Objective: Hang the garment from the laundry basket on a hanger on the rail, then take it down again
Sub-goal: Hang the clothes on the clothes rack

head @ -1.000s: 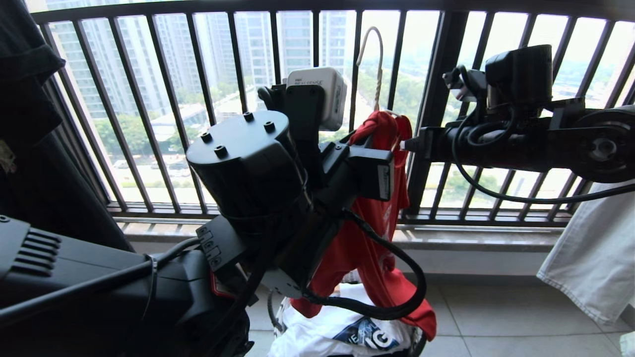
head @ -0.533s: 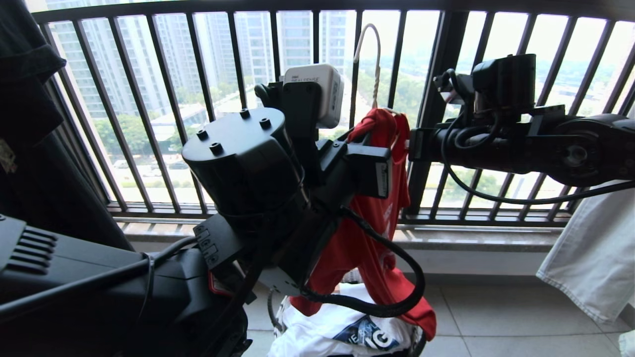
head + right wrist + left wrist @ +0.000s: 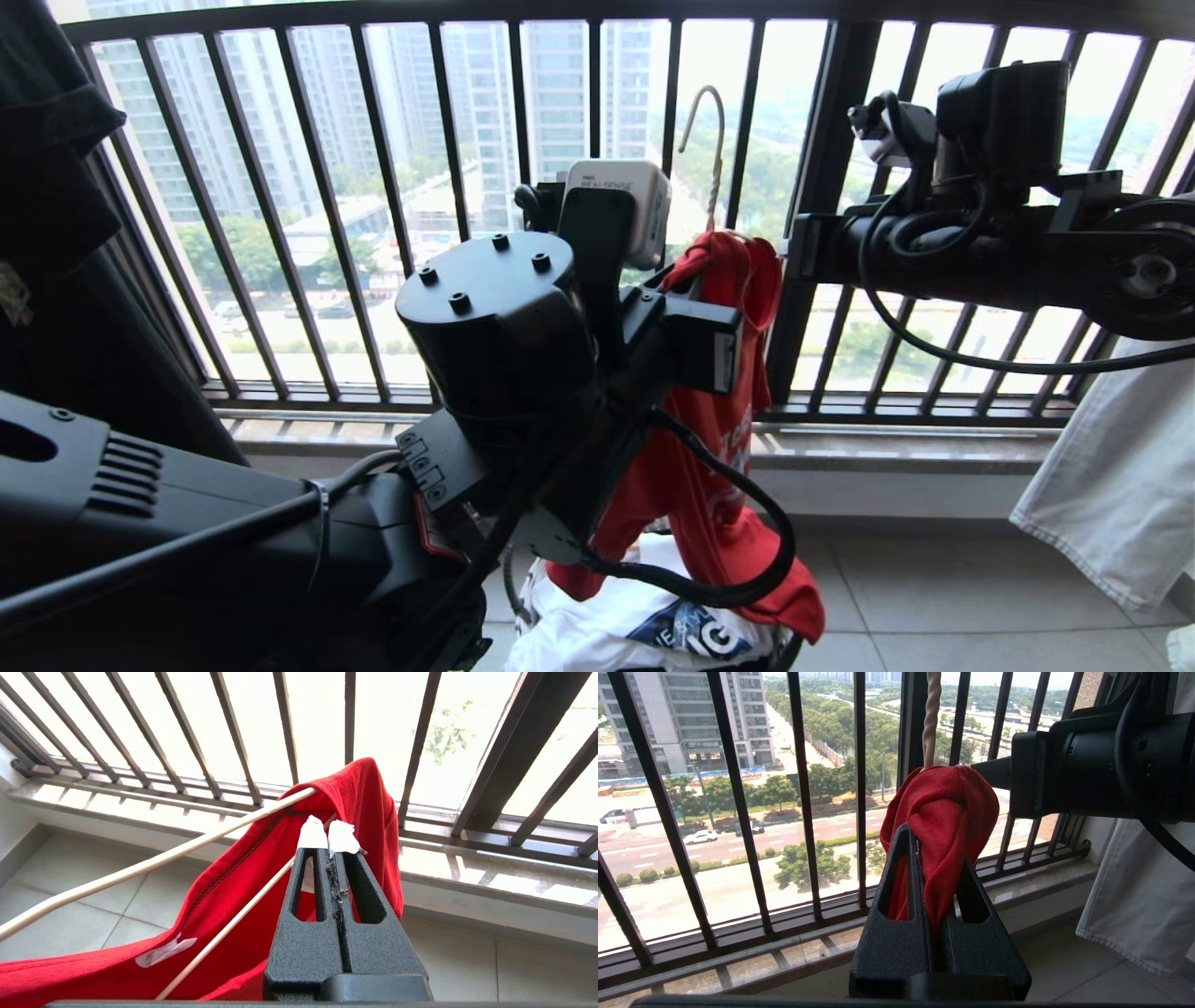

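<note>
Since a moment ago, the right gripper [image 3: 328, 841] has snapped shut; its white-tipped fingers now pinch the thin hanger [image 3: 154, 861] at the shirt's neck. Both arms have shifted a little, carrying the bundle along. The left gripper [image 3: 936, 858] squeezes the bunched red garment [image 3: 709, 439] tight. The shirt hangs down by the window bars [image 3: 448, 140], its bottom edge over the laundry basket [image 3: 515, 597].

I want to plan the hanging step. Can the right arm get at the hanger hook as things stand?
Probably yes, after letting go: the hanger hook stands bare above the red T-shirt, but the right gripper is shut at the shirt's bunched top.
</note>
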Available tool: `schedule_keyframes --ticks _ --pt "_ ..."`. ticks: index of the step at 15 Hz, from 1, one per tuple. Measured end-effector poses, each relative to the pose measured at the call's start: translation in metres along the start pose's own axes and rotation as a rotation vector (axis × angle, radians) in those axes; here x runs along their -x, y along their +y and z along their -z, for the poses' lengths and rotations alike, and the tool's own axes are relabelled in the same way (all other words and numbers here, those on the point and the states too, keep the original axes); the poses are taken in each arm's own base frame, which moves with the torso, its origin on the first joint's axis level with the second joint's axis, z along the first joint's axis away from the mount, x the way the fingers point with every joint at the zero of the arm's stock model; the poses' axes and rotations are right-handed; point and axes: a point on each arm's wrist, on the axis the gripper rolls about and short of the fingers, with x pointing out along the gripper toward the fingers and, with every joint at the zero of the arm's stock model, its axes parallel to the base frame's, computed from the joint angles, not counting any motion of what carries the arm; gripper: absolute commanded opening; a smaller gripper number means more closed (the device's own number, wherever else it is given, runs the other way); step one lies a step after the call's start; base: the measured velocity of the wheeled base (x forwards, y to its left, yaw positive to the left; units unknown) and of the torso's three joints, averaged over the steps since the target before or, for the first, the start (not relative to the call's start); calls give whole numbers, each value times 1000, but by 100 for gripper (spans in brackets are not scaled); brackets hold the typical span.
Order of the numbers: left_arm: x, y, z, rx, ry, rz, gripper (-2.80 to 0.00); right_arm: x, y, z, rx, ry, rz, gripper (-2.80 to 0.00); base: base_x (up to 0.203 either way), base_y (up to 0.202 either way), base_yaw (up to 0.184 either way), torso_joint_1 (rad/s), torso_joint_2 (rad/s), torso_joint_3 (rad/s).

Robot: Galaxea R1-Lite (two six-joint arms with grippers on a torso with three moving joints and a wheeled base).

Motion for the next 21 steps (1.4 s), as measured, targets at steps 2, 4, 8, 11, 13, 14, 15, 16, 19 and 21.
schedule_keyframes --ticks 2,4,8,11,13,14,15,16,19,21 --pt "-3 0 10 -28 52 -4 -280 7 0 -4 -2 -12 -3 -280 0 0 0 0 0 0" --pt "-7 0 15 -35 64 -10 -280 13 0 -5 -3 -15 -5 -280 0 0 0 0 0 0" --pt "-9 0 18 -37 67 -14 -280 7 -2 11 4 58 -1 -280 0 0 0 0 0 0" --pt "-8 1 16 -36 64 -14 -280 4 -5 22 8 144 -13 0 0 0 0 0 0 0" --pt "-7 1 13 -33 57 -14 -280 5 -8 21 -28 183 -81 0 0 0 0 0 0 0" --pt "-7 1 12 -32 56 -13 -280 5 -11 18 -43 198 -91 0 0 0 0 0 0 0" --pt "-6 1 11 -30 52 -14 -280 4 -15 16 -52 223 -94 0 0 0 0 0 0 0" --pt "-6 2 10 -30 52 -13 -280 2 -19 16 -60 244 -99 0 0 0 0 0 0 0" --pt "-5 2 7 -26 44 -13 -280 -8 -25 12 -64 243 -88 0 0 0 0 0 0 0" --pt "-4 3 5 -24 40 -14 -280 -15 -25 12 -65 240 -86 0 0 0 0 0 0 0"
